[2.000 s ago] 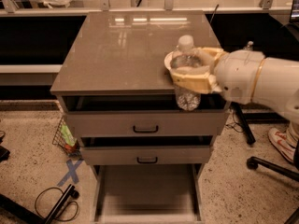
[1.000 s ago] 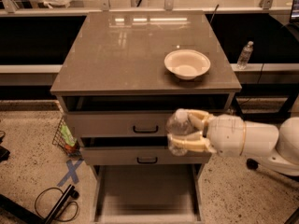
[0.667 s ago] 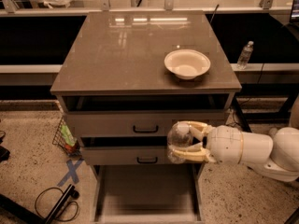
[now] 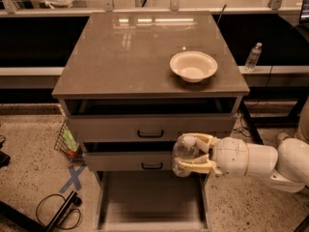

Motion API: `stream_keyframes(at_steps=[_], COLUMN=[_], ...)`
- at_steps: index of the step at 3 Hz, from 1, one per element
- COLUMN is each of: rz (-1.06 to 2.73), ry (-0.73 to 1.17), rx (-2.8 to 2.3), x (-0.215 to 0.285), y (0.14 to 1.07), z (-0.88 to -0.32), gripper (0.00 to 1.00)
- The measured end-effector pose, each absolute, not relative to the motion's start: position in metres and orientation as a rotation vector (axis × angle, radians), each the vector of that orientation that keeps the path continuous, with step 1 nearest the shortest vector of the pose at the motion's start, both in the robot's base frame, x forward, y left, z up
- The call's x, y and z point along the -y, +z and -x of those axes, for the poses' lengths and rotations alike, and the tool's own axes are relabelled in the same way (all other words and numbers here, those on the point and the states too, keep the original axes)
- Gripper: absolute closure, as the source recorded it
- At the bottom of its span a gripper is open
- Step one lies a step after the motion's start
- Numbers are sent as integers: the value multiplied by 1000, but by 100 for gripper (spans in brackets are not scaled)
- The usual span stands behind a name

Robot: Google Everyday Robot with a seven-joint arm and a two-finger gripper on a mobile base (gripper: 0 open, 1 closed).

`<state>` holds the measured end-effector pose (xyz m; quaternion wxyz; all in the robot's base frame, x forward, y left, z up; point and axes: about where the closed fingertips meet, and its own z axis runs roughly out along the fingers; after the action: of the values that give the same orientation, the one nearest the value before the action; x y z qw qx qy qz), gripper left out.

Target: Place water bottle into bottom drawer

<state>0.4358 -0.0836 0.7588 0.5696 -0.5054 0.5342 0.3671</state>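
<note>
My gripper (image 4: 197, 153) reaches in from the right in front of the cabinet and is shut on the water bottle (image 4: 185, 152), a clear ribbed bottle with a white cap. The bottle hangs roughly upright in front of the middle drawer's right half, above the right side of the bottom drawer (image 4: 150, 201). The bottom drawer is pulled out, showing a flat grey floor with nothing on it. The bottle's lower part is partly hidden by my fingers (image 4: 195, 165).
A cream bowl (image 4: 193, 65) sits on the cabinet top (image 4: 130, 47) at the right. The top drawer (image 4: 150, 128) and middle drawer (image 4: 130, 161) have black handles. A small bottle (image 4: 253, 57) stands on the back ledge at right. Cables and a basket lie on the floor at left.
My gripper carried the bottle from beside the bowl on the cabinet top down in front of the drawers, and it has kept lowering toward the open bottom drawer.
</note>
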Motion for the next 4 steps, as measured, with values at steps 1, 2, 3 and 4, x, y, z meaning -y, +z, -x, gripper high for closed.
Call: stream_keyframes(at_steps=[1,2,3,4], rz=[1181,1166,1140,1139], ry=[916,984,1071,1152], rx=[-1250,-1217,-1170,-1075], x=[66,36,-1,-45], y=[738,689,596,492], z=[-437,-436,-440,-454], gripper=[100,100,100,100])
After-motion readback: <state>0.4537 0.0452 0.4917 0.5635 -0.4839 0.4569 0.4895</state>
